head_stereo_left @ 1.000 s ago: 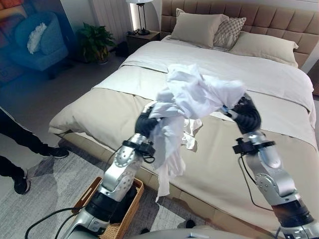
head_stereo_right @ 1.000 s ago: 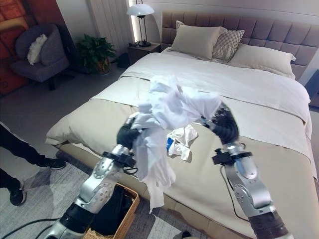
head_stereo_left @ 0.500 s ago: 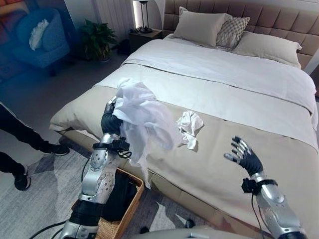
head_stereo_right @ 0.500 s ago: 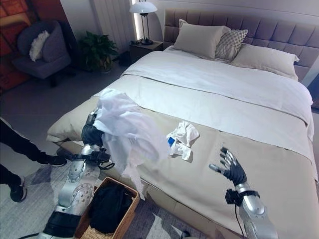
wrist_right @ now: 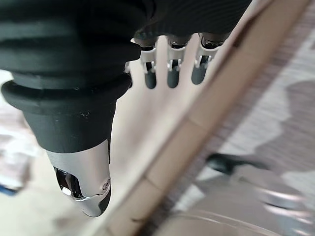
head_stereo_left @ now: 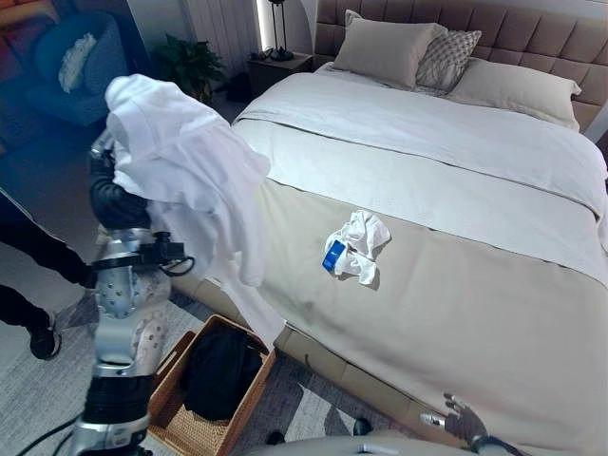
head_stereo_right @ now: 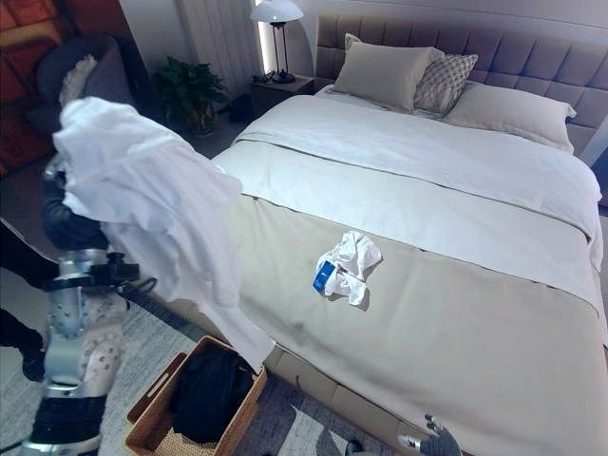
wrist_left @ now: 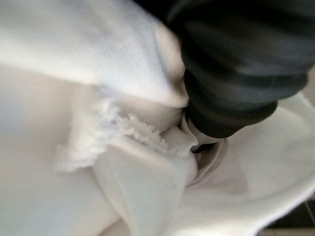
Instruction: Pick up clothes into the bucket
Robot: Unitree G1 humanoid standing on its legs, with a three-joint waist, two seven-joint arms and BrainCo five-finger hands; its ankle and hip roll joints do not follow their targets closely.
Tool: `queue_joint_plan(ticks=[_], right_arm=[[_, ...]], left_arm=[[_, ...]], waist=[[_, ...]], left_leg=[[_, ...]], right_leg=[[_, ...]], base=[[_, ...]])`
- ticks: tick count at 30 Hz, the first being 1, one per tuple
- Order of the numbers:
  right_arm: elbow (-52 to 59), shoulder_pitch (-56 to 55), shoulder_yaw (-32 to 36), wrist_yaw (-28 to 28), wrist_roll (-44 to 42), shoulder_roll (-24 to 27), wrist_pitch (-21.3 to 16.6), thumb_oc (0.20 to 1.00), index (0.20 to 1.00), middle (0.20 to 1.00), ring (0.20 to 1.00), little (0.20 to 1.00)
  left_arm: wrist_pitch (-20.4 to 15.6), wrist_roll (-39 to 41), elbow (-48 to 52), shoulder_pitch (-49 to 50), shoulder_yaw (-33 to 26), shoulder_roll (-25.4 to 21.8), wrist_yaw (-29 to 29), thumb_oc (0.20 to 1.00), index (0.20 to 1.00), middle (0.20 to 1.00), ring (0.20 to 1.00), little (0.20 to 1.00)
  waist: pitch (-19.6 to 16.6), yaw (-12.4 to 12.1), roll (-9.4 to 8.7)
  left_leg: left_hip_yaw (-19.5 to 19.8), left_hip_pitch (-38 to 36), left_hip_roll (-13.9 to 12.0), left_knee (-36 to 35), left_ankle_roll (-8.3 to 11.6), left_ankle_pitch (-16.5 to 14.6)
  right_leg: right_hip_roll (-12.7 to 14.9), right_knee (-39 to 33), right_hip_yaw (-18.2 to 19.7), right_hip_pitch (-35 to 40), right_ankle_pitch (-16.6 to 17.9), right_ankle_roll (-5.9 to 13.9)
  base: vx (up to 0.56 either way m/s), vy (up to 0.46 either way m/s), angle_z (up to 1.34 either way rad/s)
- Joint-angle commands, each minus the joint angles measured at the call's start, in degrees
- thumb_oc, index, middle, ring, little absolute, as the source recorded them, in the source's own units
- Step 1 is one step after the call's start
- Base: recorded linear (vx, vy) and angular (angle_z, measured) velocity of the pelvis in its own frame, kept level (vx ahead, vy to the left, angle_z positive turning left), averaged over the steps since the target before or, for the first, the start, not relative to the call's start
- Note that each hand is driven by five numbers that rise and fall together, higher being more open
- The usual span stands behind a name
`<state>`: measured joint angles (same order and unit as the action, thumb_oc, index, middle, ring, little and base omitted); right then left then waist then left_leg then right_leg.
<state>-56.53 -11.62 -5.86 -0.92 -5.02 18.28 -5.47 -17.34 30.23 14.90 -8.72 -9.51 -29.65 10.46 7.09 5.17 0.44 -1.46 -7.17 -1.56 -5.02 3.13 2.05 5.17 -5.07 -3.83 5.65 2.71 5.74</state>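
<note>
A large white garment (head_stereo_left: 190, 161) hangs in the air off the bed's left side, bunched over my raised left hand (head_stereo_left: 119, 199), which is shut on it. Its tail dangles down to the wicker basket (head_stereo_left: 163, 372) on the rug, which holds dark clothing (head_stereo_left: 220, 370). In the left wrist view the white cloth (wrist_left: 74, 98) is gathered tight against the hand's cover (wrist_left: 231, 73). A small crumpled white cloth (head_stereo_left: 359, 245) with a blue tag lies on the beige blanket mid-bed. My right hand (head_stereo_left: 458, 420) is low by the bed's near edge, its fingers (wrist_right: 170, 71) straight and holding nothing.
The wide bed (head_stereo_left: 456, 313) takes up the centre and right, with pillows (head_stereo_left: 380, 47) at its head. A person's legs and a shoe (head_stereo_left: 43, 342) stand at the left by the rug. An armchair (head_stereo_left: 71, 62), a plant (head_stereo_left: 190, 66) and a nightstand stand behind.
My left arm swung the white garment left off the bed and higher, above the basket. My right hand, already off the garment, dropped to the bed's near edge.
</note>
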Motion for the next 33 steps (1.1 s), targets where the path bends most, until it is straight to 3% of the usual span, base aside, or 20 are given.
queue_joint_plan(ticks=[1, 12, 25, 29, 33], right_arm=[[-1.32, 0.51, -2.45, -0.48, 1.48, -0.71, -1.56, 1.0, 1.0, 1.0, 1.0, 1.0], [2.62, 0.75, -0.93, -0.9, -2.33, -0.3, -3.86, 1.0, 1.0, 1.0, 1.0, 1.0], [5.61, 1.98, -0.33, -1.74, -3.68, 0.31, -5.4, 1.0, 1.0, 1.0, 1.0, 1.0], [7.74, 1.89, 0.78, -2.42, -5.98, 0.15, -6.34, 1.0, 1.0, 1.0, 1.0, 1.0], [9.46, 2.29, 0.53, -2.83, -7.03, 0.71, -7.36, 1.0, 1.0, 1.0, 1.0, 1.0]], left_arm=[[-6.48, -3.62, 1.66, -4.77, -5.24, -4.74, 3.1, 0.2, 0.2, 0.2, 0.2, 0.2], [-7.72, -6.09, -1.17, 2.86, -12.92, -6.55, 6.48, 0.2, 0.2, 0.2, 0.2, 0.2], [-5.8, -4.57, -7.34, 11.02, -11.8, 3.38, 5.99, 0.2, 0.2, 0.2, 0.2, 0.2], [-4.95, -10.68, -12.25, 11.1, -10.06, 4.32, 8.91, 0.2, 0.2, 0.2, 0.2, 0.2], [-3.07, -18.31, -19.92, 9.97, -7.71, 1.98, 12.25, 0.2, 0.2, 0.2, 0.2, 0.2]], waist=[[-1.27, -0.02, -2.25], [0.71, -0.91, -2.57], [5.9, -2.25, -3.78], [7.52, -2.11, -4.38], [9.26, -1.89, -5.4]], left_leg=[[1.09, 2.47, 2.63, 6.56, -1.19, -6.29], [1.04, 4.43, 2.53, 7.55, -1.08, -6.17], [2.82, 10.07, 2.49, 12.65, -1.26, -6.8], [3.64, 12.07, 2.21, 12.85, -1.24, -6.08], [4.34, 14.58, 1.68, 13.21, -1.05, -5.27]], right_leg=[[3.27, 8.07, -1.69, -2.56, -3.59, 2.67], [3.1, 8.5, -1.55, -4.5, -3.26, 2.61], [2.46, 13.7, -1.73, -9.51, -4.81, 1.54], [2.26, 15.9, -2.34, -12.18, -5.18, 1.15], [2.07, 17.47, -3.03, -15.08, -5.26, 1.07]], base=[[0.0, 0.0, 0.0], [0.0, 0.0, 0.0], [-0.04, -0.002, 0.02], [-0.07, -0.019, 0.16], [-0.06, -0.024, 0.07]])
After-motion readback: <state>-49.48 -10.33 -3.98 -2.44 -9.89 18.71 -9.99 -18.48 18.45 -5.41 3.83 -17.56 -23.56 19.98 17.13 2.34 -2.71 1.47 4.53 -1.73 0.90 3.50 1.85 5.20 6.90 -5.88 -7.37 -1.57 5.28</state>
